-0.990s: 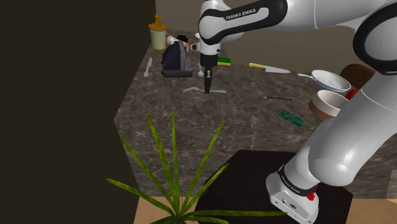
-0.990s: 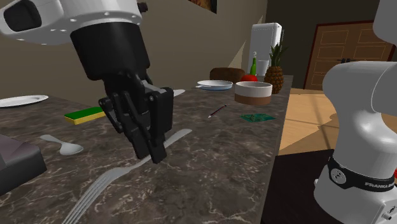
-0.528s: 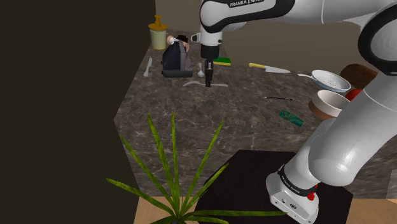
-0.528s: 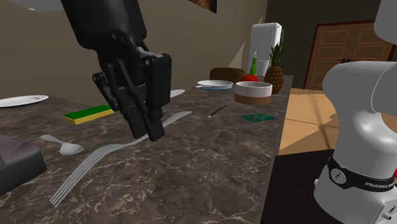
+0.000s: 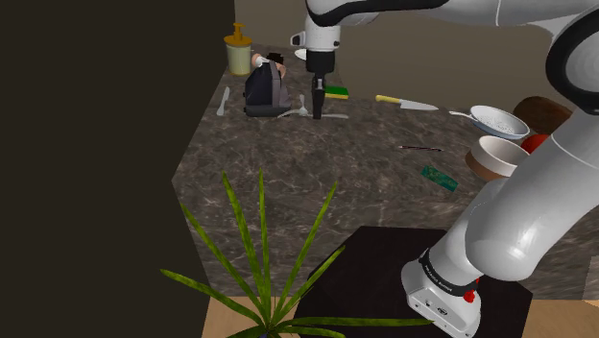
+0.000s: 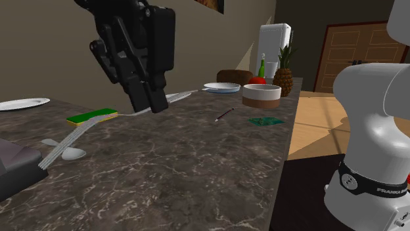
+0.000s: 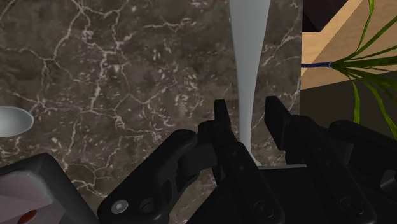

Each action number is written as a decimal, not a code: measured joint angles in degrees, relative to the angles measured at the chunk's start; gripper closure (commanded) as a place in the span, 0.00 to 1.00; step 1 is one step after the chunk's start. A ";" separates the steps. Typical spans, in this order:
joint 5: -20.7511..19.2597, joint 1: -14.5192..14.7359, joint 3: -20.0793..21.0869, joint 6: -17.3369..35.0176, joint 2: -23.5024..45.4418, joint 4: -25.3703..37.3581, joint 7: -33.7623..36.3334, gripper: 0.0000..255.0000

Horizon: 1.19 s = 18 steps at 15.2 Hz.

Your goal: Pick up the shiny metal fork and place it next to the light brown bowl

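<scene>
A pale, shiny grey fork [image 6: 77, 135] hangs in the air above the dark marble counter [image 6: 197, 170], tilted with its tines lower. My black gripper [image 6: 150, 105] is shut on the middle of it. In the wrist view the fork's handle [image 7: 248, 51] runs out between the fingers [image 7: 221, 113], which clasp it. From the shoulder view the gripper [image 5: 318, 111] is at the far side of the counter, with the fork [image 5: 333, 116] sticking out on both sides. The light brown bowl [image 5: 495, 156] stands at the counter's right edge, far from the gripper, also as bowl [image 6: 261, 95].
A green and yellow sponge [image 6: 91, 117] and a white spoon [image 6: 66, 151] lie under and beside the fork. A dark appliance [image 5: 264, 89] stands close to the gripper. A yellow-handled knife [image 5: 408, 103], a thin pen [image 5: 419, 149], a green card [image 5: 439, 177] and a white dish [image 5: 497, 120] lie towards the bowl.
The gripper has risen from the counter with the fork in it. The fork, first flat on the marble, now hangs clear of it.
</scene>
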 measured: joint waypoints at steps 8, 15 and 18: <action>-1.43 -1.34 -1.34 -1.76 -7.53 -5.92 -2.14 1.00; -5.18 -4.48 -4.62 -2.04 -19.99 -18.23 -7.21 1.00; -7.19 -6.03 -6.12 -3.16 -25.36 -22.42 -9.34 1.00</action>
